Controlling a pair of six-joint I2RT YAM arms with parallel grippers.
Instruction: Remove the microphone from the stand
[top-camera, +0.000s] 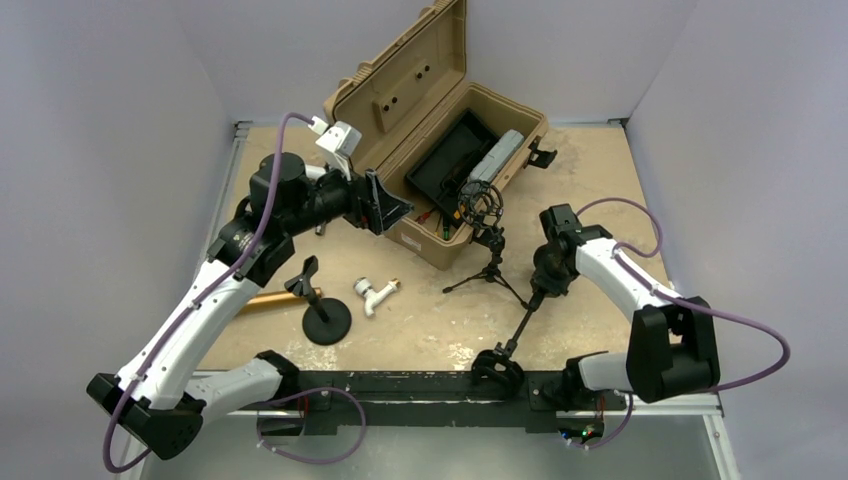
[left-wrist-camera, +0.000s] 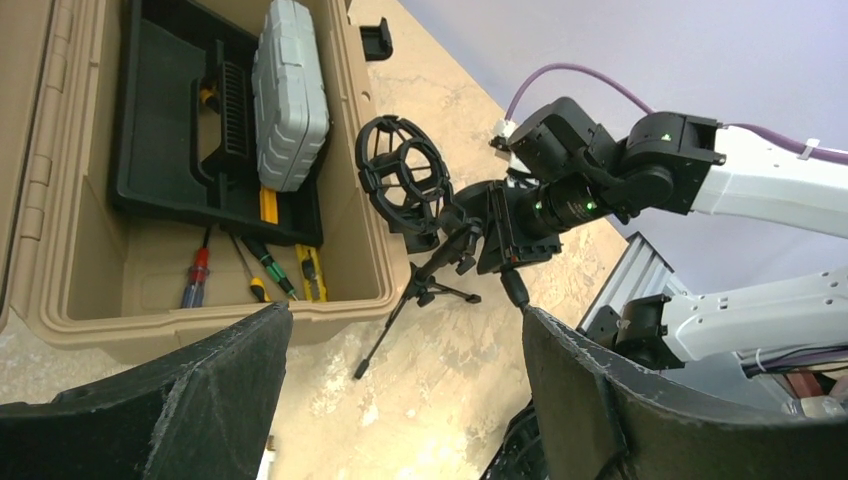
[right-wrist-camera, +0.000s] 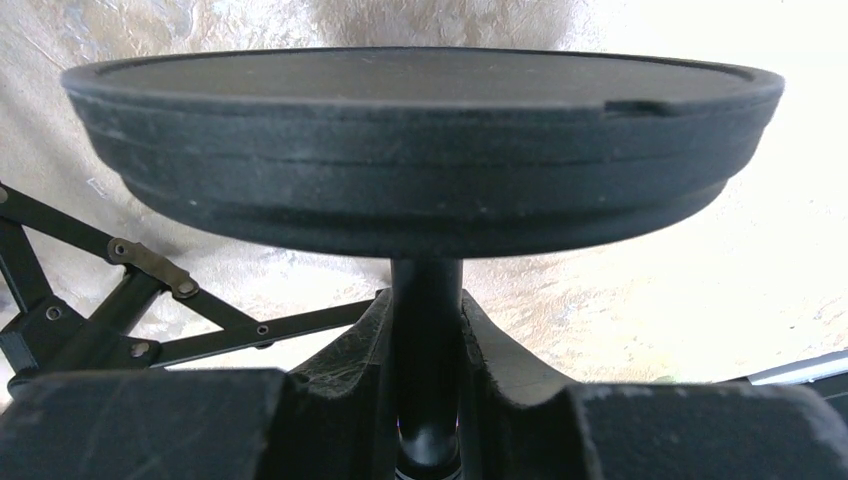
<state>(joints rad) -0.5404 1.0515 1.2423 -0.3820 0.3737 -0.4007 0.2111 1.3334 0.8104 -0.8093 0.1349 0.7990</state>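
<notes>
The microphone cannot be singled out with certainty. The black tripod stand (top-camera: 489, 272) is being carried by the mottled beige desk (top-camera: 430, 335), just in front of the tan case (top-camera: 400, 80). A round shock mount (left-wrist-camera: 400, 180) of black rings and cords is being borne at its top. Nothing is seated inside that cage.

Just beside the stand, a slim black stem (right-wrist-camera: 427, 390) is being clamped between the rough, dark fingers (right-wrist-camera: 340, 355) of the right gripper (right-wrist-camera: 427, 320), with the jaws closed on it. A broad matte disc (right-wrist-camera: 420, 150) with a grainy, grooved rim is being carried at the stem's far end. Two thin metal tripod legs are being shown to its left in the right wrist view.

The left gripper (left-wrist-camera: 405, 312) is being held above the desk at the case's front left corner. Its jaws are spread wide and nothing is being gripped.

Inside the moulded plastic case, a black tray (left-wrist-camera: 160, 120) is being occupied by a ribbed grey box (left-wrist-camera: 290, 90); any lettering on it is too small to be read. Screwdrivers (left-wrist-camera: 197, 275) with red, green and yellow handles are being stored below the tray.

Well to the left, a round-based stand (top-camera: 325, 320) with a forked clip, a brass-coloured cylinder (top-camera: 268, 297) and a white pipe fitting (top-camera: 372, 293) are being left on the desk.
</notes>
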